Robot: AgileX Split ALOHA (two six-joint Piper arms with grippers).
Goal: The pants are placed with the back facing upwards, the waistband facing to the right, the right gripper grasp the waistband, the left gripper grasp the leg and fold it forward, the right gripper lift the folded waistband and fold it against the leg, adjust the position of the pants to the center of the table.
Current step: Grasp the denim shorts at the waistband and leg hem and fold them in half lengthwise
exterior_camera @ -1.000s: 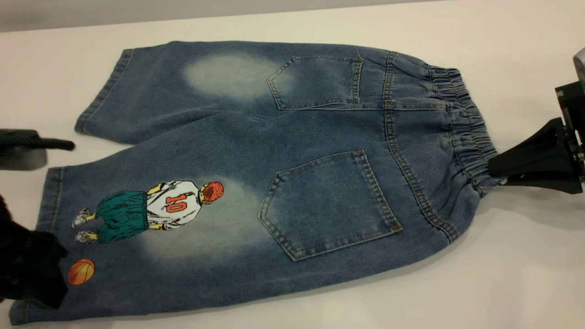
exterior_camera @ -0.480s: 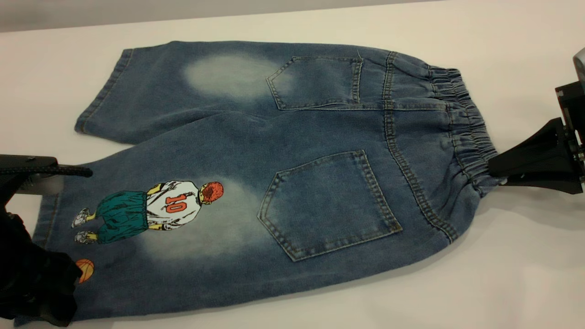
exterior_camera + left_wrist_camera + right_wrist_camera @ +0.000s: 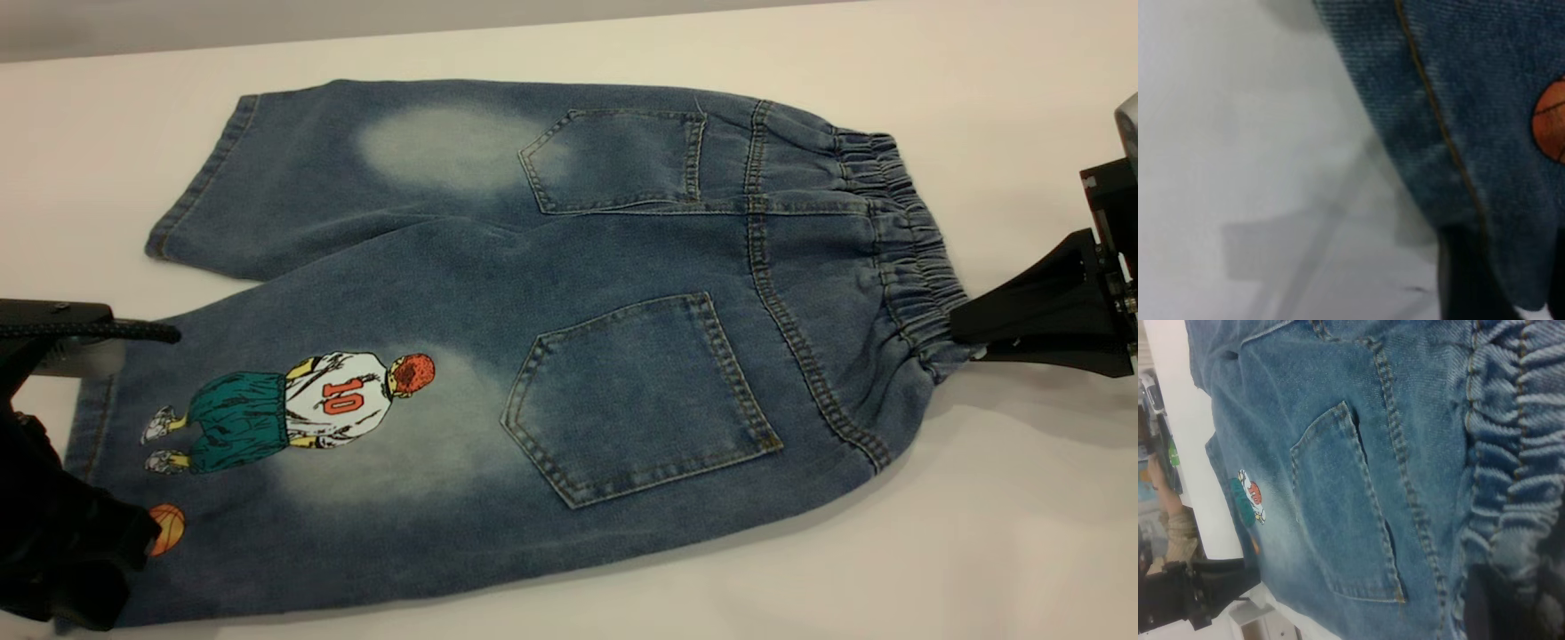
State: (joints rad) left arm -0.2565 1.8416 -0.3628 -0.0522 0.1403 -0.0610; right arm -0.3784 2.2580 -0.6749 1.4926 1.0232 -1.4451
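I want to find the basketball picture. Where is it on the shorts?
Find the shorts on the table. Follow the near leg to its hem by the left gripper. The ball is the orange circle below the player's feet.

Bright, even overhead light casts soft shadows on the table (image 3: 978,533); the left wrist view is blurred.

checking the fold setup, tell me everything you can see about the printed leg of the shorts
The printed leg is washed blue denim with a pale faded patch, lying flat on the white table, hem toward the left. It bears a number-10 player in green shorts and an orange basketball. The left tool sits over its hem corner, partly covering the ball; whether it has gripped is unclear.
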